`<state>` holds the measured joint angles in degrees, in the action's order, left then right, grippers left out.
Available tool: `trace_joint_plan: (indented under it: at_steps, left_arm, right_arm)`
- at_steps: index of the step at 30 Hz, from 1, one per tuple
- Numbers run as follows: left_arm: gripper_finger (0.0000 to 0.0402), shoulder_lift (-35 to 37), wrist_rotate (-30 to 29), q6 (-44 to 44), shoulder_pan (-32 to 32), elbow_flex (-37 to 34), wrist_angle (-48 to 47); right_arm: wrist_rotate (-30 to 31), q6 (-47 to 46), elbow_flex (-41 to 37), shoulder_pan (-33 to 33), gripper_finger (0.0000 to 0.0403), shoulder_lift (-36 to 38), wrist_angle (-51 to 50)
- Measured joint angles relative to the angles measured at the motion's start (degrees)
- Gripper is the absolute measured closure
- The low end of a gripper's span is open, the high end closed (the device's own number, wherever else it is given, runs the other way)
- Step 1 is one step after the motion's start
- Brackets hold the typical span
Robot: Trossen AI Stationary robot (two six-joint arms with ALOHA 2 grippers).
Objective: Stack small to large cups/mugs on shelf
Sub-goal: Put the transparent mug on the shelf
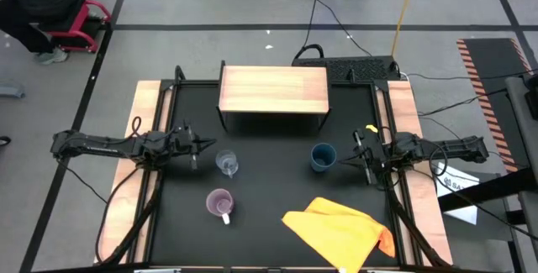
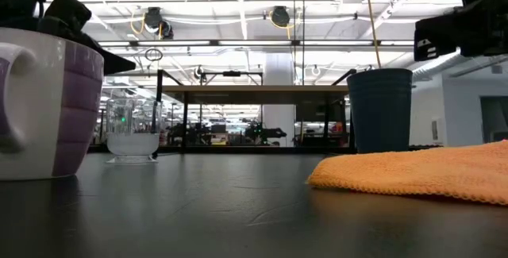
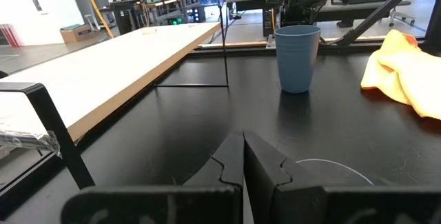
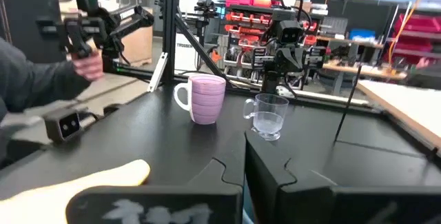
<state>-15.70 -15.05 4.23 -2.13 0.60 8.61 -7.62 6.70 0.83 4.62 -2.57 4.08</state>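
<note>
Nothing is stacked yet. All 3 vessels stand apart on the black table (image 1: 269, 223), in front of the shelf (image 1: 273, 90), whose wooden top is bare. The small glass (image 1: 227, 165) is left of the middle, just beside the left gripper (image 1: 194, 146). The purple mug (image 1: 220, 203) stands near it, closer to the table's front edge. The blue cup (image 1: 323, 156) stands to the right, near the right gripper (image 1: 360, 149). Both grippers have their fingers closed together and hold nothing. An orange cloth (image 1: 340, 231) lies at the front right; it seems not to touch any cup. So the whole job is left: nesting the vessels and putting them on the shelf.
</note>
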Motion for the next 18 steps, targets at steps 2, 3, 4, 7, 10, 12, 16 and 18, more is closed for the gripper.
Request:
trace_joint_plan:
  at_steps: [2,3,4,7,10,12,16,18]
  left_arm:
    - [0.0396,0.0,0.0,0.0,0.01,0.01,0.56]
    - [0.0396,0.0,0.0,-0.01,0.02,0.01,0.88]
    - [0.0396,0.0,0.0,-0.15,0.01,0.0,1.31]
    - [0.0396,0.02,0.0,-0.46,0.02,0.02,2.31]
    - [0.0396,0.0,0.0,-0.28,0.01,0.02,1.98]
    - [0.0396,-0.05,0.0,-0.64,0.0,0.02,2.0]
    - [0.0396,-0.05,0.0,-2.63,0.02,0.02,1.98]
    - [0.0396,-0.05,0.0,-2.73,0.01,0.02,1.98]
  right_arm:
    - [0.0,0.08,0.0,0.0,0.0403,0.0,0.02]
    - [0.0,-0.15,0.01,0.0,0.0403,0.0,0.01]
    - [0.0,-0.3,0.01,-0.01,0.0403,0.0,0.01]
    - [0.0,-0.17,-0.01,-0.01,0.0403,0.0,0.02]
    - [0.0,-0.13,0.01,0.01,0.0403,0.0,0.02]
    - [0.01,0.09,0.0,-0.01,0.0403,0.0,0.02]
    - [0.0,2.95,0.0,0.01,0.0403,0.01,0.54]
    - [0.02,3.04,-0.01,0.01,0.0403,0.0,0.44]
